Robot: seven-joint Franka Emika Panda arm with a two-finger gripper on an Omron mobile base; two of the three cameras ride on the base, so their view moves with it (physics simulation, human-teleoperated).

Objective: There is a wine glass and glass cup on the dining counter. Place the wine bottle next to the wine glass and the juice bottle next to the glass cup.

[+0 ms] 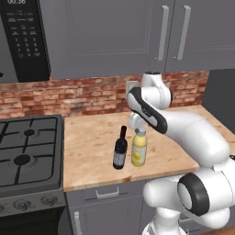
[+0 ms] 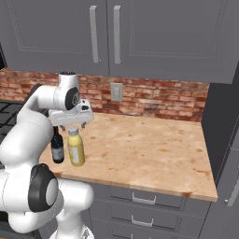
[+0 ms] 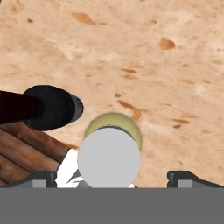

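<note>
The stout yellow juice bottle (image 1: pixel 139 149) (image 2: pixel 76 148) stands upright near the front edge of the wood-topped counter with grey drawers (image 1: pixel 92 137). Just to its left, close beside it, stands the slim dark wine bottle (image 1: pixel 120 150) (image 2: pixel 57 145). My gripper (image 2: pixel 73 126) (image 1: pixel 137 125) hangs open, pointing down, right above the juice bottle. In the hand view the bottle's pale cap (image 3: pixel 109 159) sits between my two spread fingertips (image 3: pixel 43 179), and the wine bottle (image 3: pixel 48 107) lies to the left. The wine glass, glass cup and dining counter are out of view.
A black gas stove (image 1: pixel 27 151) adjoins the counter on the left, under a microwave (image 1: pixel 23 41). Grey wall cabinets (image 2: pixel 140 32) hang over a brick backsplash (image 2: pixel 154 100) with an outlet (image 2: pixel 115 92). A dark tall panel (image 2: pixel 219 126) bounds the counter's right end.
</note>
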